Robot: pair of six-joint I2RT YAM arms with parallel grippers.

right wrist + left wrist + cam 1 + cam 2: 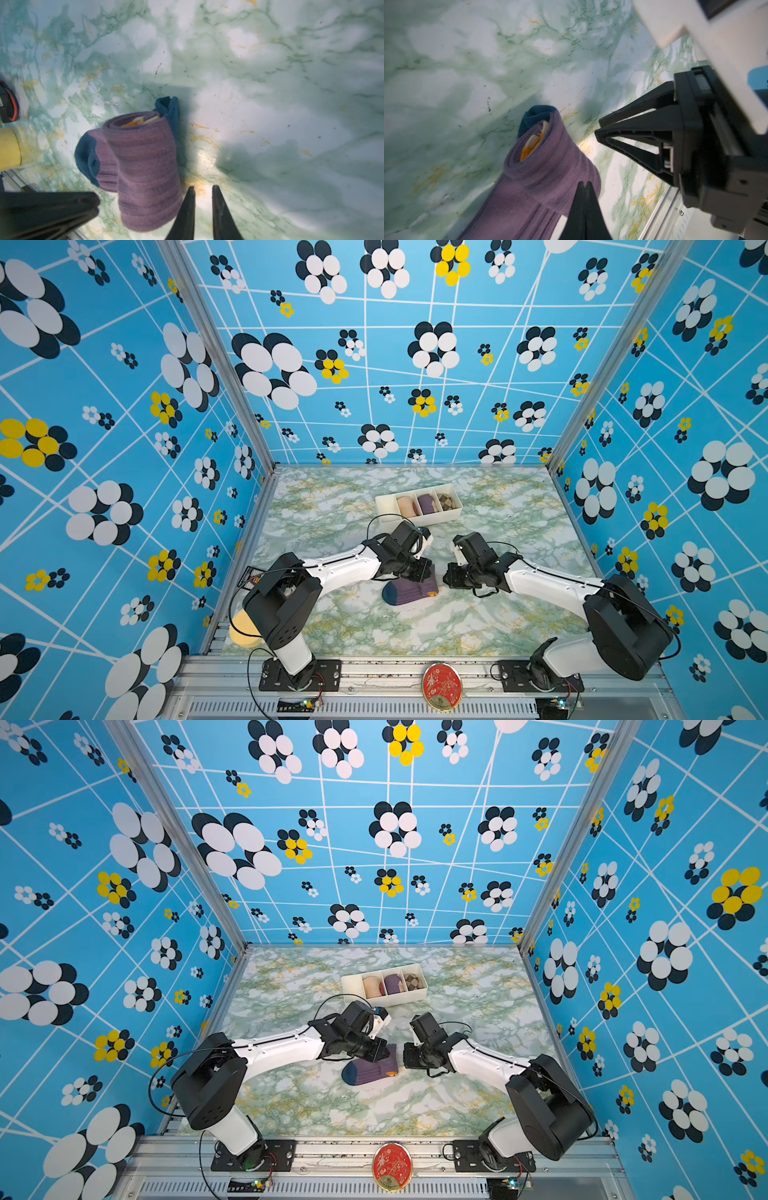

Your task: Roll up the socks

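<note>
The soft, light socks [409, 593] lie part-rolled near the middle of the tabletop [478, 614]. The left gripper [584, 185] is closed and empty, the right gripper [203, 189] narrowly parted and empty. A pinch across the thick roll should hold.

Table [498, 614]: green-white marble-pattern top with yellow veining. Purple socks [409, 593] lie partly rolled near centre-front, teal toe flat on the surface. White divided tray [384, 506] sits well behind them; yellow object [243, 628] rests at the front-left edge.
</note>
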